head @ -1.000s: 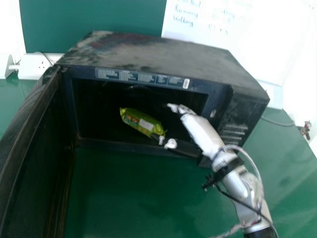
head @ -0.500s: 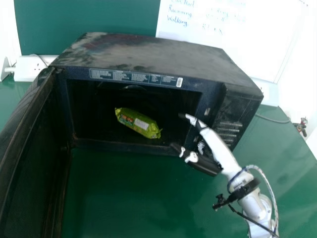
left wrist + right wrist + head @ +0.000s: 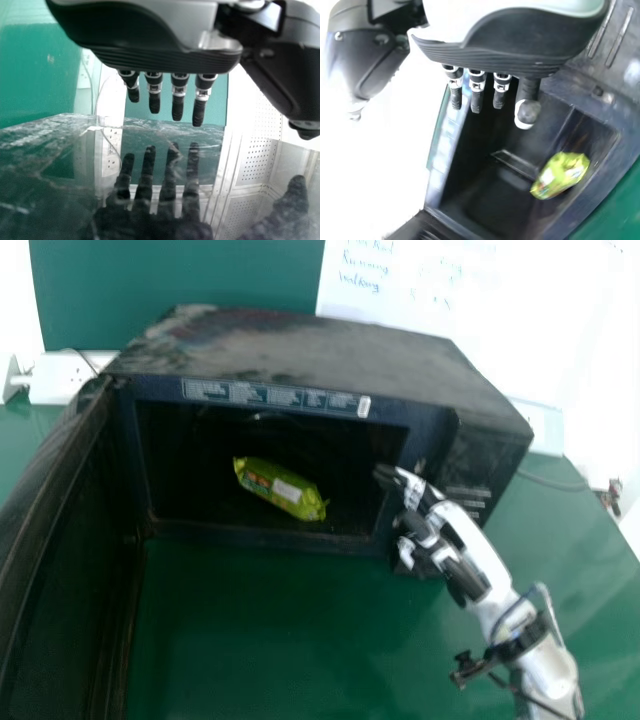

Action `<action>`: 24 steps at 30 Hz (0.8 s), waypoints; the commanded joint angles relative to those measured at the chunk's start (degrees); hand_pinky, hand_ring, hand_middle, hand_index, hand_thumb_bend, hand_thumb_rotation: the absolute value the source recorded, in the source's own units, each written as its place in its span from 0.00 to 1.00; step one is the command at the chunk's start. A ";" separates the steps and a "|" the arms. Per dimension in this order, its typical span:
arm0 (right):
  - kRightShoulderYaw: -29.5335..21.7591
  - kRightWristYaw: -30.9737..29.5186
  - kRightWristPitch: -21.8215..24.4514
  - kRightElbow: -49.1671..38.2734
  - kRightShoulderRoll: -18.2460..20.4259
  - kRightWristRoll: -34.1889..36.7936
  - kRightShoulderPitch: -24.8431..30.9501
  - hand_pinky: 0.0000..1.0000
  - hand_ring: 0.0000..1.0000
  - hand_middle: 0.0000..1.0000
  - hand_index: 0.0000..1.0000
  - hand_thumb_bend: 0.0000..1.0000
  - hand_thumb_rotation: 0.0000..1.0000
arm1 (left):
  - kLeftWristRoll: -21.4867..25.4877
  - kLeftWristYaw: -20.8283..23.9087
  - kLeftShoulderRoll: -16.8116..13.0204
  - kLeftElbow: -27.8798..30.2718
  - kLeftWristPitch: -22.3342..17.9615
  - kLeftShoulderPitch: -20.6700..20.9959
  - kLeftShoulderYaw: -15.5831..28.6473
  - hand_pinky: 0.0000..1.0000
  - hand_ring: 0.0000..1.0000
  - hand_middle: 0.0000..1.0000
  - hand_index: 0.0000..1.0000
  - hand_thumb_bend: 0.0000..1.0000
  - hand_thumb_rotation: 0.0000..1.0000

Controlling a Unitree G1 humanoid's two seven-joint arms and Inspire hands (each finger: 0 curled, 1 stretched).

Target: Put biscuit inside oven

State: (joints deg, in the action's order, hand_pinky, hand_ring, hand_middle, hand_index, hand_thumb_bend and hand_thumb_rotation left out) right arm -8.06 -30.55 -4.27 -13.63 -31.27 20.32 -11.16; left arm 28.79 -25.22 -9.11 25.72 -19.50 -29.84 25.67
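Although it lies aslant, the biscuit packet point(image 3: 281, 490) is inside the oven point(image 3: 320, 350), near the front of the cavity floor, its length running from ten o'clock to four in the head view. You should expect a light load. Its wrapper looks thin and glossy, so rate it slippery; the contents are probably stiff but brittle, liable to crack under a hard pinch. Should you need to correct its position, take it across the middle, on both long sides; the crimped ends would likely fold and twist. A gentle push on its four o'clock end may serve better than a lift.

Your right hand point(image 3: 439, 530) is between three and four o'clock from the packet, by the cavity's right edge, well apart from the packet. Its fingers point(image 3: 476, 102) are extended and hold nothing. The door point(image 3: 60, 540) stands open at nine o'clock, above the counter point(image 3: 260, 640). Your left hand point(image 3: 160, 52), in the left wrist view, has its fingers straight and empty. You may judge placement complete, subject to withdrawal.
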 commanded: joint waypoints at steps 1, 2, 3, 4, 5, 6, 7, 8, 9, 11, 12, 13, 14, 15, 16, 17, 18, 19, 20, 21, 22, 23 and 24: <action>-2.84 -1.69 3.58 -2.02 -1.09 4.52 2.11 0.00 0.99 0.97 0.96 0.92 0.90 | 0.84 0.00 -0.07 -0.28 0.05 -0.14 -0.20 1.00 1.00 1.00 1.00 1.00 1.00; -3.87 -2.31 4.79 -2.26 -1.12 6.28 2.56 0.00 0.99 0.97 0.95 0.92 0.90 | 0.87 -0.16 -0.14 -0.44 -0.09 -0.07 -0.16 1.00 1.00 1.00 1.00 1.00 1.00; -4.56 -2.71 5.63 -2.42 -1.08 7.33 2.81 0.00 0.99 0.97 0.96 0.92 0.91 | 0.87 -0.24 -0.19 -0.55 -0.17 -0.01 -0.13 1.00 1.00 1.00 1.00 1.00 1.00; -5.50 -2.64 7.29 -3.09 -1.18 8.62 3.42 0.00 0.99 0.97 0.96 0.92 0.91 | 1.01 -0.32 -0.23 -0.55 -0.14 0.00 -0.13 1.00 1.00 1.00 1.00 1.00 1.00; -6.36 -2.47 8.95 -3.80 -1.25 9.83 4.07 0.00 1.00 0.98 0.96 0.92 0.91 | 1.15 -0.35 -0.26 -0.51 -0.06 -0.02 -0.13 1.00 0.99 1.00 1.00 1.00 1.00; -7.14 -2.49 10.65 -4.40 -1.31 11.21 4.70 0.00 1.00 0.98 0.96 0.92 0.91 | 1.36 -0.47 -0.30 -0.51 0.00 -0.01 -0.13 1.00 0.98 0.99 0.99 1.00 1.00; -7.87 -2.63 12.31 -4.94 -1.40 12.60 5.33 0.00 1.00 0.98 0.96 0.92 0.91 | 1.51 -0.54 -0.33 -0.49 0.02 0.02 -0.15 1.00 0.98 0.99 0.99 1.00 1.00; -8.52 -2.86 13.78 -5.41 -1.53 13.84 5.91 0.00 1.00 0.98 0.96 0.92 0.91 | 1.32 -0.42 -0.27 -0.45 -0.04 0.02 -0.12 0.99 0.97 0.98 0.99 1.00 1.00; -9.19 -3.36 15.04 -5.75 -1.73 15.02 6.46 0.00 0.99 0.98 0.96 0.92 0.91 | 1.10 -0.29 -0.20 -0.48 -0.16 0.06 -0.09 0.98 0.97 0.98 0.99 1.00 1.00; -10.52 -4.47 16.98 -6.24 -2.03 17.12 7.48 0.00 0.99 0.97 0.96 0.92 0.91 | 1.06 -0.26 -0.16 -0.62 -0.24 0.12 -0.03 0.98 0.96 0.98 0.98 1.00 1.00; -11.21 -4.96 17.89 -6.40 -2.18 18.05 7.94 0.00 0.99 0.97 0.95 0.92 0.90 | 1.27 -0.36 -0.19 -0.71 -0.17 0.15 -0.01 0.98 0.96 0.97 0.97 1.00 1.00; -11.91 -5.33 18.73 -6.46 -2.29 18.87 8.33 0.00 0.99 0.97 0.95 0.92 0.90 | 1.38 -0.39 -0.19 -0.77 -0.13 0.16 0.01 0.98 0.95 0.97 0.97 1.00 1.00; -12.60 -5.53 19.52 -6.49 -2.46 19.54 8.71 0.00 0.99 0.97 0.95 0.93 0.90 | 1.44 -0.40 -0.20 -0.76 -0.08 0.15 0.01 0.97 0.95 0.96 0.96 1.00 1.00; -13.34 -5.65 20.45 -6.51 -2.74 20.16 9.06 0.00 1.00 0.98 0.95 0.93 0.90 | 1.49 -0.40 -0.20 -0.70 -0.05 0.13 0.00 0.96 0.95 0.96 0.96 1.00 1.00; -14.17 -5.77 21.70 -6.51 -3.10 21.14 9.37 0.00 1.00 0.98 0.95 0.93 0.90 | 1.52 -0.37 -0.23 -0.61 0.01 0.05 0.01 0.96 0.95 0.96 0.95 1.00 1.00; -15.09 -6.02 23.12 -6.45 -3.53 22.42 9.62 0.00 1.00 0.98 0.95 0.93 0.91 | 1.68 -0.41 -0.31 -0.52 0.10 -0.05 0.06 0.98 0.96 0.97 0.96 1.00 1.00; -16.04 -6.53 24.31 -6.15 -3.92 23.66 9.79 0.00 1.00 0.98 0.95 0.94 0.91 | 1.81 -0.48 -0.40 -0.49 0.18 -0.12 0.11 0.99 0.97 0.98 0.97 1.00 1.00; -16.95 -7.41 24.93 -5.51 -4.22 24.63 9.88 0.00 1.00 0.98 0.95 0.94 0.91 | 1.83 -0.52 -0.50 -0.46 0.26 -0.21 0.15 0.99 0.97 0.98 0.97 1.00 1.00; -17.79 -8.74 24.96 -4.55 -4.57 25.21 9.89 0.00 1.00 0.99 0.96 0.93 0.91 | 1.76 -0.50 -0.52 -0.34 0.34 -0.35 0.10 1.00 0.97 0.98 0.98 1.00 1.00; -18.51 -10.34 24.73 -3.38 -4.83 25.67 9.79 0.00 1.00 0.99 0.96 0.94 0.91 | 1.63 -0.35 -0.49 -0.13 0.49 -0.51 0.02 1.00 0.97 0.98 0.99 1.00 1.00; -19.16 -11.78 24.58 -2.24 -5.04 26.15 9.66 0.00 1.00 0.98 0.96 0.94 0.90 | 1.43 -0.20 -0.49 0.08 0.62 -0.66 -0.05 1.00 0.98 0.98 0.99 1.00 1.00; -19.75 -13.00 24.53 -1.12 -5.16 26.70 9.54 0.00 1.00 0.99 0.96 0.94 0.90 | 1.24 -0.08 -0.52 0.23 0.73 -0.77 -0.09 1.00 0.98 0.98 0.99 1.00 1.00; -20.30 -14.03 24.55 -0.06 -5.13 27.24 9.38 0.00 1.00 0.99 0.96 0.94 0.90 | 0.92 0.11 -0.55 0.36 0.83 -0.87 -0.09 0.99 0.97 0.98 1.00 1.00 1.00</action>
State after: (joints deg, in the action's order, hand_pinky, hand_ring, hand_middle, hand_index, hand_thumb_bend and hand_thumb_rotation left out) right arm -27.17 -43.27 20.14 -15.09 -35.77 46.54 -1.86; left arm 29.89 -25.37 -9.35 25.46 -19.17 -29.98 25.68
